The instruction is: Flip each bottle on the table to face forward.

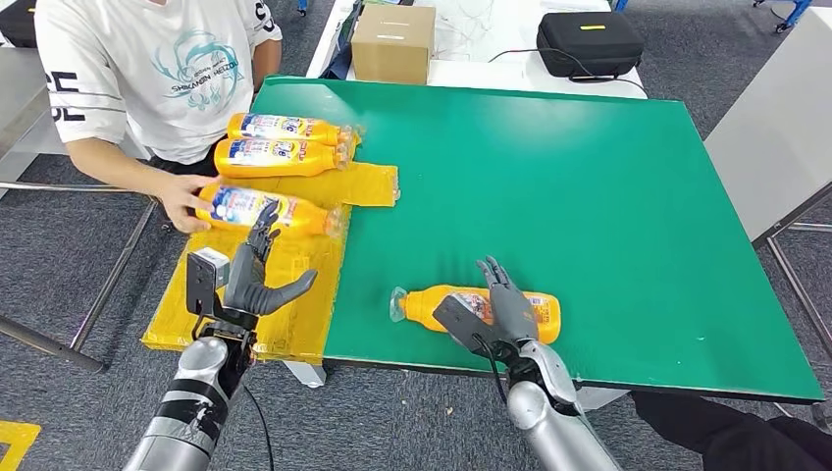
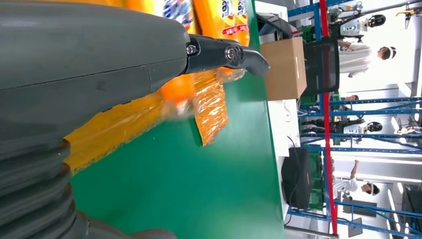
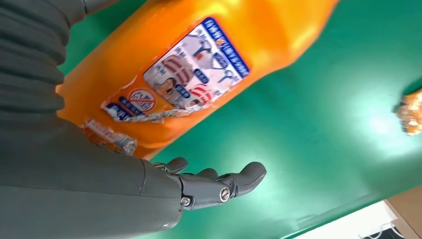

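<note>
The lone bottle [image 1: 479, 310] lies on its side on the green mat [image 1: 589, 196], at 6 o'clock of the mat near the front edge, cap end toward 9 o'clock. In the right wrist view the small back label is turned up, so this bottle is judged not yet flipped.

The right hand [image 1: 498, 312] is placed over the bottle's middle, fingers spread and extended across the body. No closed grasp is seen; whether the palm touches the bottle cannot be told. The thumb [image 3: 219, 185] reaches over the bottle.

The left hand [image 1: 257, 275] hovers open over the yellow sheet [image 1: 294, 314] at 9 o'clock of the mat, holding nothing. Three more bottles lie there: the near one [image 1: 260, 208] is held by a person's hand [image 1: 182, 201], and two others [image 1: 280, 142] lie side by side behind it, all with front labels up.

For the step to go well:
- The body should be gripped at mid-length, fingers on the far side, thumb on the near side.
- A half roll about the long axis is needed, so the front label ends up on top.
- The bottle is round and slick; slipping toward the mat edge is a risk, so it should be rolled away from the edge.
</note>
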`<state>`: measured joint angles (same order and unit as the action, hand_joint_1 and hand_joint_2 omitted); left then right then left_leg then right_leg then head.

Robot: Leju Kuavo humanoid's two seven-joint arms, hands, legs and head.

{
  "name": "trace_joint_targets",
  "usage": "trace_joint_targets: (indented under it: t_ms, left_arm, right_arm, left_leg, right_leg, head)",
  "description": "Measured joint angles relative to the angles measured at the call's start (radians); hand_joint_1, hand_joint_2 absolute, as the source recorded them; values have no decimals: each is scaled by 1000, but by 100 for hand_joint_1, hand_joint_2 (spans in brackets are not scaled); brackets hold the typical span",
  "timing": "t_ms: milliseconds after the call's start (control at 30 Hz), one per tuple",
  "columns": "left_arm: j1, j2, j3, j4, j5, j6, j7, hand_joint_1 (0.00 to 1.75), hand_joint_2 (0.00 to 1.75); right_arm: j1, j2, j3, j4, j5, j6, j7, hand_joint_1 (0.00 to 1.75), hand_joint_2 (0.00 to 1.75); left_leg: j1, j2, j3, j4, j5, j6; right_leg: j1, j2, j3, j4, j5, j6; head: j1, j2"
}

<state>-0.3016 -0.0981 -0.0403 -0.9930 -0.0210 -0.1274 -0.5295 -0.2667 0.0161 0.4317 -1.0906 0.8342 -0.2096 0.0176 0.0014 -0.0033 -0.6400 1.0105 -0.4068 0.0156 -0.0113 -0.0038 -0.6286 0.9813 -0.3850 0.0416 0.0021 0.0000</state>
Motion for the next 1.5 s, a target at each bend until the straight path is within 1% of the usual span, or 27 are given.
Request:
trace_joint_targets:
  t_ms: [100, 267, 400, 433, 467, 533, 567, 600, 733, 867, 1033, 1133, 1233, 1367, 1500]
  left_arm:
    - [3, -2, 2, 0, 2, -6, 0, 0, 175]
    - [5, -2, 8, -1, 6, -17, 1, 0, 175]
    - [7, -2, 16, -2, 7, -26, 5, 0, 175]
    - [8, -2, 19, -2, 6, -29, 6, 0, 175]
    - [9, -2, 21, -2, 6, -31, 6, 0, 175]
    - [12, -2, 24, -2, 5, -34, 7, 0, 175]
    - [13, -2, 25, -2, 4, -36, 7, 0, 175]
    - [13, -2, 27, -2, 3, -39, 7, 0, 175]
    - [15, -2, 31, -1, 2, -56, 4, 0, 175]
    - [15, -2, 36, 0, 3, -70, -2, 0, 175]
    - [12, -2, 44, 12, 3, -68, -1, 0, 175]
    - [2, -2, 44, 25, -17, -28, 10, 0, 175]
    - [-11, -5, 37, 36, -44, 25, 25, 0, 175]
    - [-33, -19, 14, 48, -55, 80, 57, 0, 175]
    - [-45, -30, -4, 54, -51, 90, 69, 0, 175]
  right_arm:
    - [3, -21, 0, -13, 51, 22, 28, 0, 175]
    - [3, -46, 0, -24, 83, 46, 51, 0, 175]
    - [-4, -72, 4, -25, 132, 111, 89, 0, 175]
    - [-8, -80, 7, -25, 142, 124, 97, 13, 175]
    - [-11, -87, 9, -25, 148, 133, 103, 50, 175]
    - [-15, -98, 14, -25, 154, 146, 108, 135, 175]
    - [-17, -103, 17, -25, 155, 156, 110, 165, 175]
    - [-21, -109, 20, -25, 157, 170, 112, 172, 175]
    - [-53, -140, 41, -17, 157, 238, 111, 175, 175]
    - [-101, -163, 65, 16, 124, 290, 83, 175, 175]
    - [-161, -172, 95, 78, 19, 315, 18, 175, 175]
    - [-180, -164, 99, 108, -67, 288, -23, 175, 175]
    - [-183, -132, 97, 126, -132, 212, -48, 175, 175]
    - [-176, -44, 79, 140, -184, 86, -67, 175, 175]
    - [-173, 22, 61, 147, -214, 30, -91, 175, 175]
  left_leg:
    - [0, 0, 0, 0, 0, 0]
    - [0, 0, 0, 0, 0, 0]
    - [0, 0, 0, 0, 0, 0]
    - [0, 0, 0, 0, 0, 0]
    - [0, 0, 0, 0, 0, 0]
    - [0, 0, 0, 0, 0, 0]
    - [0, 0, 0, 0, 0, 0]
    - [0, 0, 0, 0, 0, 0]
    - [0, 0, 0, 0, 0, 1]
    - [-1, 0, 1, 0, 1, 1]
    - [0, 0, 2, 0, 1, 1]
    - [0, 1, 2, 0, 1, 1]
    - [0, 2, 3, 0, 1, 1]
    - [0, 3, 2, 0, 1, 0]
    - [0, 2, 1, 0, 1, 0]
  right_leg:
    - [0, 0, 0, 0, 0, 0]
    - [0, 0, 0, 0, 0, 0]
    - [0, 0, 0, 0, 0, 0]
    - [0, 0, 1, 0, 0, 0]
    - [0, 0, 1, 0, 0, 0]
    - [0, 0, 1, 0, 0, 0]
    - [0, 0, 1, 0, 0, 0]
    - [0, 0, 1, 0, 0, 0]
    - [-1, 0, 1, 0, 0, 0]
    - [-1, 0, 2, 0, 0, 1]
    - [0, 0, 2, 0, 1, 0]
    - [0, 0, 2, 0, 1, 0]
    - [0, 1, 2, 0, 1, 0]
    - [0, 1, 1, 1, 1, 0]
    - [0, 1, 1, 1, 1, 0]
  head:
    - [0, 0]
    - [0, 0]
    - [0, 0]
    - [0, 0]
    - [0, 0]
    - [0, 0]
    - [0, 0]
    - [0, 0]
    - [0, 0]
    - [0, 0]
    - [0, 0]
    - [0, 0]
    - [0, 0]
    - [0, 0]
    - [0, 0]
